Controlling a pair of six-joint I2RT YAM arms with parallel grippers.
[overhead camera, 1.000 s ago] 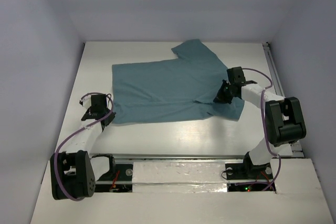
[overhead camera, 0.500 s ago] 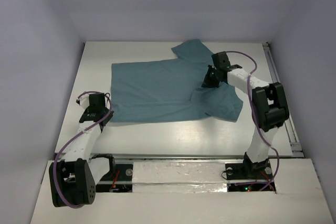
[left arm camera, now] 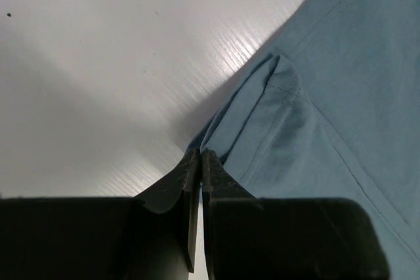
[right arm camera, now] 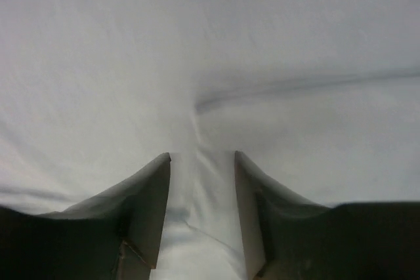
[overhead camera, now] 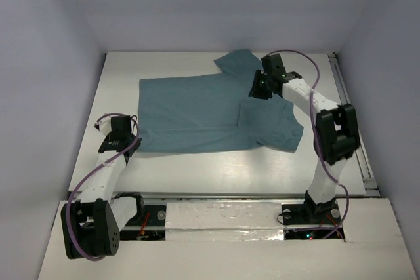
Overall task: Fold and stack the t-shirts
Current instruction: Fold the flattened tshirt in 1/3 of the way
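The teal t-shirt (overhead camera: 190, 113) lies spread on the white table (overhead camera: 197, 172), its right part folded over as a flap (overhead camera: 272, 126). My left gripper (overhead camera: 136, 144) sits at the shirt's near-left corner. In the left wrist view its jaws (left arm camera: 199, 155) are shut, with the raised cloth edge (left arm camera: 262, 116) pinched at their tips. My right gripper (overhead camera: 256, 91) hovers over the shirt near the far sleeve (overhead camera: 237, 62). In the right wrist view its jaws (right arm camera: 202, 157) stand open, and washed-out cloth (right arm camera: 197, 50) with a ridge lies loose between them.
A metal rail (overhead camera: 346, 100) runs along the table's right edge. Pale enclosure walls stand on the left, back and right. The arm bases and a white bar (overhead camera: 223, 218) line the near edge.
The right gripper carried the shirt's right part up and to the left over the body, then opened its jaws. The left gripper stayed shut at the corner, barely moving.
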